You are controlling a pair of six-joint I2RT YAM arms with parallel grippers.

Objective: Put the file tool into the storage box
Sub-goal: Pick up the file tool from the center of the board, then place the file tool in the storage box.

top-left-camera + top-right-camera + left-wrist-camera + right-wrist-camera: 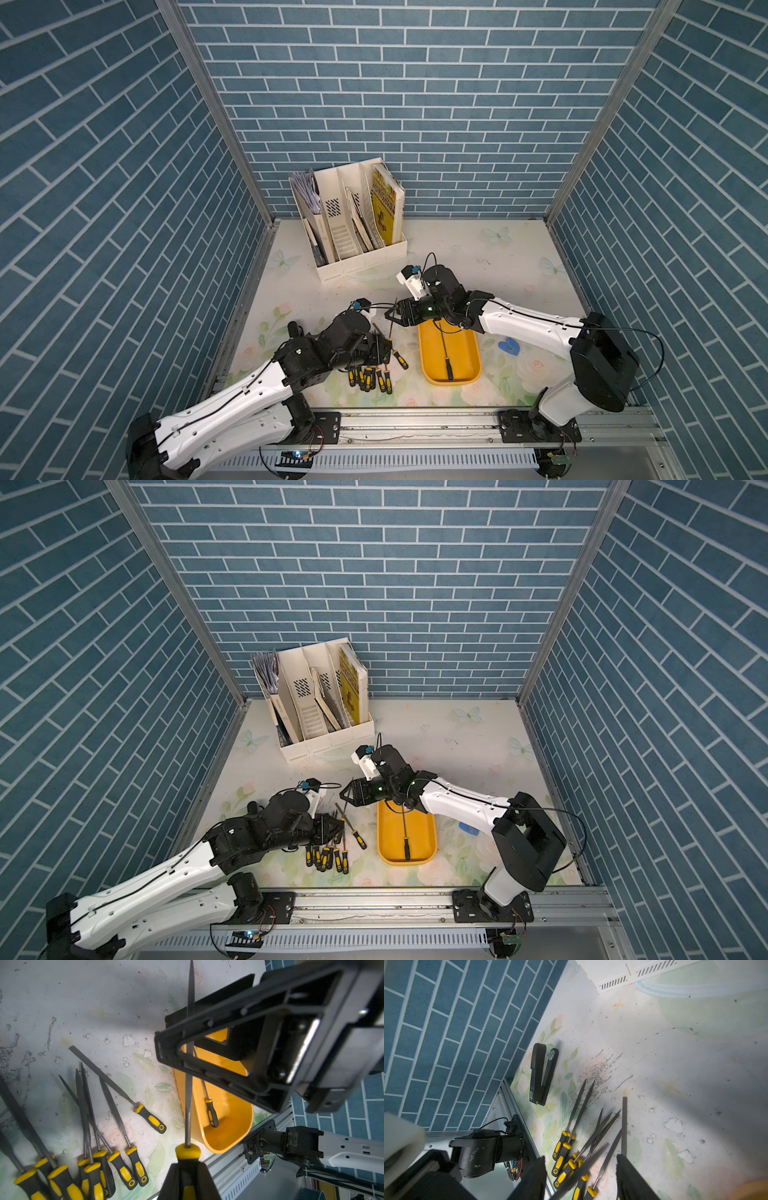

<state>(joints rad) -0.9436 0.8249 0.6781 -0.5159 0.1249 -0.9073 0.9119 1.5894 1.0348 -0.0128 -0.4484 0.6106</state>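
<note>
The left gripper (188, 1167) was clamped on the slim grey steel file with a black-and-yellow rubber handle (188, 1093), holding it by that handle just left of the shallow orange-yellow plastic storage box (468, 353). The right gripper (581, 1165) stood half-spread around its blade, not pinching. The file looked light, stiff and thin-bladed, so the grippy handle seemed the surer hold

- You see walls (415, 104) on three sides, covered with a blue brick pattern with pale joints.
- Metal posts (224, 124) stand in the back corners.
- The table top (490, 266) is pale, printed with flowers and butterflies, and scratched in places.
- A metal rail (415, 424) runs along its front edge.
- A white organizer (361, 264) with books stands near the back wall.
</note>
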